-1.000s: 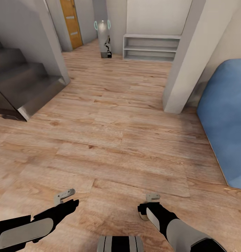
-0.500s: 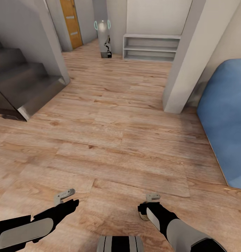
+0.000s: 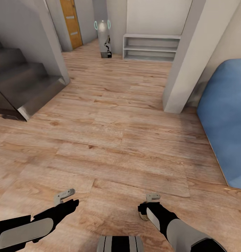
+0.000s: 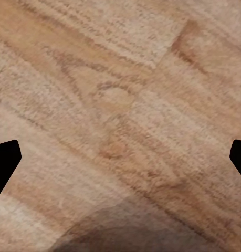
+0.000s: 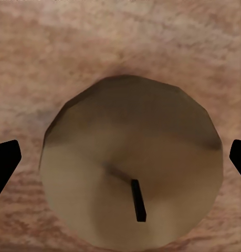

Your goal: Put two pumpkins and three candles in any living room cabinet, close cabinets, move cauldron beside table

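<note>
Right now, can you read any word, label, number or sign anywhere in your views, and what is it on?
No readable text anywhere.
Orange door: two pale panels, no lettering.
Tall pale unit beside it: two glowing teal rings and a dark figure, no words legible.
Grey shelf: bare of labels.
Candle below the right gripper: plain tan top with a dark wick, no print.
Wood floor below the left gripper: grain only.
</note>
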`<state>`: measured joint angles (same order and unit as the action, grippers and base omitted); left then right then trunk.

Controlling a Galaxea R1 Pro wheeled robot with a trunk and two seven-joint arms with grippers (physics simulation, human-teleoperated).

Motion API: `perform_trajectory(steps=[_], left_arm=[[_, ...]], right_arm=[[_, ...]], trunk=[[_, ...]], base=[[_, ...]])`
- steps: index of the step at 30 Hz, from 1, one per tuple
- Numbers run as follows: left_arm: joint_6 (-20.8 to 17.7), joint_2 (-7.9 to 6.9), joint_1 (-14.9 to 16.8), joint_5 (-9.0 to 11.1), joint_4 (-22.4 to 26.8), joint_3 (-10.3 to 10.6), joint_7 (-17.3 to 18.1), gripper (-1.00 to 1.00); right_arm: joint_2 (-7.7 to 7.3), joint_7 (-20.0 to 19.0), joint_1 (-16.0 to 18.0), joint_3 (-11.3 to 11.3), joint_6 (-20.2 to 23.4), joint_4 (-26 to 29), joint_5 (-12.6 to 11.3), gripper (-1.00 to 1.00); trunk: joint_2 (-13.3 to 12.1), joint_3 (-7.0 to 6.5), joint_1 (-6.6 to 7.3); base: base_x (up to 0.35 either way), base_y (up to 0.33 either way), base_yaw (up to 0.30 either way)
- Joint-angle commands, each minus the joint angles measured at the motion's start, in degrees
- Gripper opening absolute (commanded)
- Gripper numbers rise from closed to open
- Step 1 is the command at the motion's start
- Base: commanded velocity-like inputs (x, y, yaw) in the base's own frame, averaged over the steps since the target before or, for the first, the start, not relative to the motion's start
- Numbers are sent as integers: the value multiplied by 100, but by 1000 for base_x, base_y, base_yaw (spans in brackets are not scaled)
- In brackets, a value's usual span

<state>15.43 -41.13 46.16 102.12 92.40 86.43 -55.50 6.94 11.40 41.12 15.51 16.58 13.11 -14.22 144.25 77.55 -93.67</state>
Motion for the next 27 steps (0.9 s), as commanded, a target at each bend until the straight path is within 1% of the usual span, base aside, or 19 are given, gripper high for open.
perform_trajectory(steps=[1, 27], left_arm=[[31, -1, 11, 27, 6, 15, -5, 100], [31, -1, 13, 27, 13, 17, -5, 100]], right_arm=[[-3, 38, 1, 49, 31, 13, -55, 100], [-7, 38, 1, 49, 30, 7, -55, 100]], trunk=[[2, 4, 1], [2, 4, 1]], base=[[0, 0, 0], [0, 0, 0]])
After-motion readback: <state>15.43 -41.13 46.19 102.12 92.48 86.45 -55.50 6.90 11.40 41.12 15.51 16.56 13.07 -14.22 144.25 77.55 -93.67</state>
